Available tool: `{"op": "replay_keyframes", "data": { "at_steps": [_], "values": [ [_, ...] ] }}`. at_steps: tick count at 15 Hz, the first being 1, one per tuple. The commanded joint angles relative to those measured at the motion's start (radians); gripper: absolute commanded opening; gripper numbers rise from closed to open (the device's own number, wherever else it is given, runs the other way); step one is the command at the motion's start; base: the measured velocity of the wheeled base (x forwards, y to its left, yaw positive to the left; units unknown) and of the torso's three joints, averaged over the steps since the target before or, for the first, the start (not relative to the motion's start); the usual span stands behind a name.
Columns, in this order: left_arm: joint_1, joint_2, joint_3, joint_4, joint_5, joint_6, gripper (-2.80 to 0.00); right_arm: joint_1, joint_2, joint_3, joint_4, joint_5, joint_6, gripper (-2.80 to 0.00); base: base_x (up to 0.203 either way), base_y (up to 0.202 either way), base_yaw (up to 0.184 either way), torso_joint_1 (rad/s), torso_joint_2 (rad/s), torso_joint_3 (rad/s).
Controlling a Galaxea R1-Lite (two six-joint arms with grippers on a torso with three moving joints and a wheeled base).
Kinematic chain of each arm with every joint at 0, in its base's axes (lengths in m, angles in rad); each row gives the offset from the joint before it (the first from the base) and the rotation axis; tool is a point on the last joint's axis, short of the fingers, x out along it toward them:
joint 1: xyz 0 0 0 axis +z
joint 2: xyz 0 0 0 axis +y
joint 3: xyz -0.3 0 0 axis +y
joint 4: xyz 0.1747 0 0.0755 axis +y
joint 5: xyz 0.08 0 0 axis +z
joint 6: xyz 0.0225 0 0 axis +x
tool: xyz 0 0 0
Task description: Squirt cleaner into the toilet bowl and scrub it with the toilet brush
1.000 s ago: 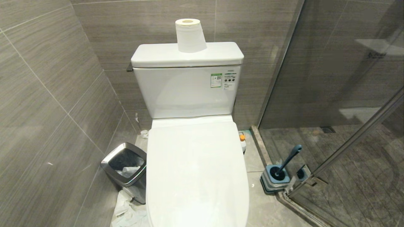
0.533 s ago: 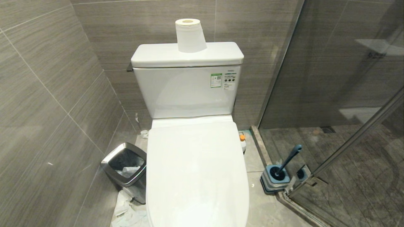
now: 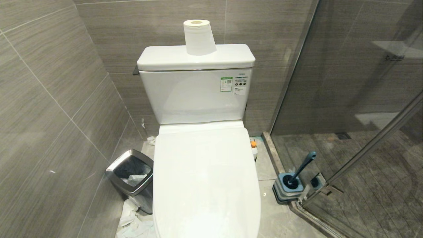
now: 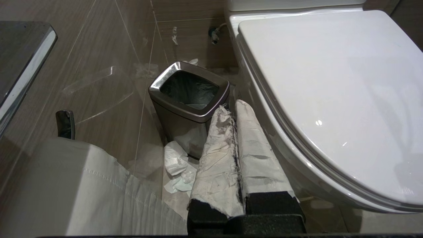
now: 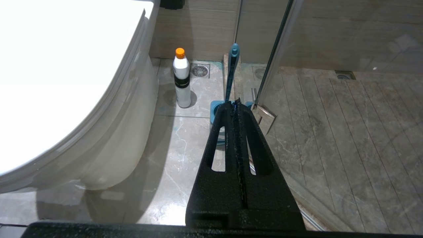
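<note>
The white toilet bowl (image 3: 205, 178) fills the middle of the head view, its lid down, so the basin is hidden. The cleaner (image 5: 182, 79), a white bottle with an orange cap (image 3: 253, 144), stands on the floor to the right of the toilet. The toilet brush (image 3: 302, 167) leans in its blue holder (image 3: 287, 188) by the shower door. My left gripper (image 4: 233, 107), fingers wrapped in white tape, is shut and empty beside the toilet's left side (image 4: 324, 99). My right gripper (image 5: 235, 104) is shut and empty, short of the brush handle (image 5: 232, 71). Neither arm shows in the head view.
A steel-rimmed waste bin (image 3: 132, 178) stands left of the toilet, with crumpled paper (image 3: 134, 221) on the floor beside it. A toilet roll (image 3: 199, 37) sits on the cistern. A glass shower door (image 3: 347, 99) bounds the right side; a tiled wall bounds the left.
</note>
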Motion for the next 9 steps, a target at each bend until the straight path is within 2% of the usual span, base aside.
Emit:
{"op": "replay_keyframes", "data": {
  "at_steps": [1, 9],
  "values": [
    [0.001, 0.000, 0.000, 0.000, 0.000, 0.000, -2.80, 0.000, 0.002, 0.000, -0.001, 0.001, -0.001, -2.80, 0.000, 0.000, 0.000, 0.000, 0.00, 0.000],
    [0.001, 0.000, 0.000, 0.000, 0.000, 0.000, -2.80, 0.000, 0.002, 0.000, -0.001, 0.000, 0.000, -2.80, 0.000, 0.000, 0.000, 0.000, 0.00, 0.000]
  ]
}}
